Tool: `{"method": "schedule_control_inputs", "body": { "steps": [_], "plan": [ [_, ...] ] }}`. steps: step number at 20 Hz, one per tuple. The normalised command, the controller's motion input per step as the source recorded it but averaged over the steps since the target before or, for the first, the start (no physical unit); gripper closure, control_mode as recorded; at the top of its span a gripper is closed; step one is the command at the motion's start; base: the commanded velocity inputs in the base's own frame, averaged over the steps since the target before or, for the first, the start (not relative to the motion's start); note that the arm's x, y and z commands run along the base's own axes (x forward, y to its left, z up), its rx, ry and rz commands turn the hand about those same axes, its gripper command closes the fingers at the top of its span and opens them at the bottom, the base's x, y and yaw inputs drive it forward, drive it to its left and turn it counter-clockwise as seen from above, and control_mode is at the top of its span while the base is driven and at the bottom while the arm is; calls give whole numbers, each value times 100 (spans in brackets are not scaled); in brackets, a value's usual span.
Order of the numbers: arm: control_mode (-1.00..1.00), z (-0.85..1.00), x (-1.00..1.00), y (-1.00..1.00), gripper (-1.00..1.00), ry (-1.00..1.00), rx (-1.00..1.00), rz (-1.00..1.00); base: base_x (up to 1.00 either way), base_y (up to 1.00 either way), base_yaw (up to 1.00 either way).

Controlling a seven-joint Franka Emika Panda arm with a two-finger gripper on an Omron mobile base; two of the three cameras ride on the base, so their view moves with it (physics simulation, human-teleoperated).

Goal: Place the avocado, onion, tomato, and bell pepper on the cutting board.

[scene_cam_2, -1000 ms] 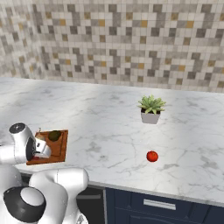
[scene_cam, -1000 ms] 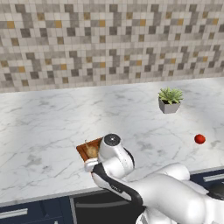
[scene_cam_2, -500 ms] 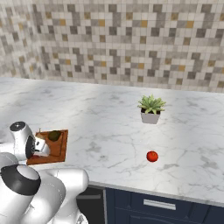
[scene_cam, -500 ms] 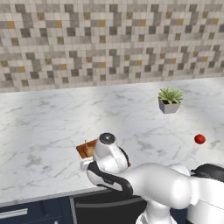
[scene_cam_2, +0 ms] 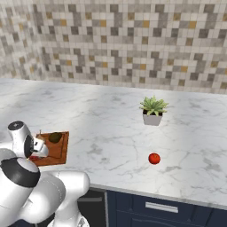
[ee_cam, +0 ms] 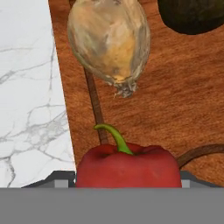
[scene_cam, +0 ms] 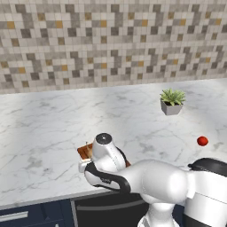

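The reddish-brown cutting board [ee_cam: 175,109] lies near the counter's front edge [scene_cam_2: 61,150], partly hidden by my arm in the left base view [scene_cam: 84,151]. On it rest the tan onion [ee_cam: 109,41] and the dark avocado [ee_cam: 192,15] [scene_cam_2: 55,137]. A red bell pepper [ee_cam: 129,166] with a green stem sits on the board right between my fingers. My gripper [ee_cam: 127,180] [scene_cam_2: 37,148] hangs low over the board's near end, its tips close against the pepper's sides. Far to the right, the red tomato [scene_cam_2: 154,158] [scene_cam: 202,141] lies on the marble.
A small potted plant [scene_cam_2: 153,111] [scene_cam: 171,102] stands toward the back of the marble counter, behind the tomato. The tiled wall runs along the back. Dark blue cabinet fronts [scene_cam_2: 168,206] sit below the counter edge.
The hand has stayed over the board and risen slightly. The arm's bulky lower links have swung further into both base views. Nothing on the counter has moved.
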Motion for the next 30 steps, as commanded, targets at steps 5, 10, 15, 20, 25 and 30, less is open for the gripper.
{"method": "schedule_control_inputs", "body": {
  "steps": [5, 10, 15, 20, 25, 30],
  "plan": [
    [-100, 0, 0, -1, -100, 0, 0, 0, 0, 0, 0],
    [-100, 0, 0, -9, -100, -2, 0, 0, 0, 0, 0],
    [-100, 6, -2, -27, -100, -7, 0, 0, 0, 0, 0],
    [-100, 38, 0, -16, -100, -10, 0, 0, 0, 0, 0],
    [-100, 83, -24, -15, -100, -16, 0, 0, 0, 0, 0],
    [-100, 85, -31, -20, -100, -10, 0, 0, 0, 0, 0]
  ]
}}
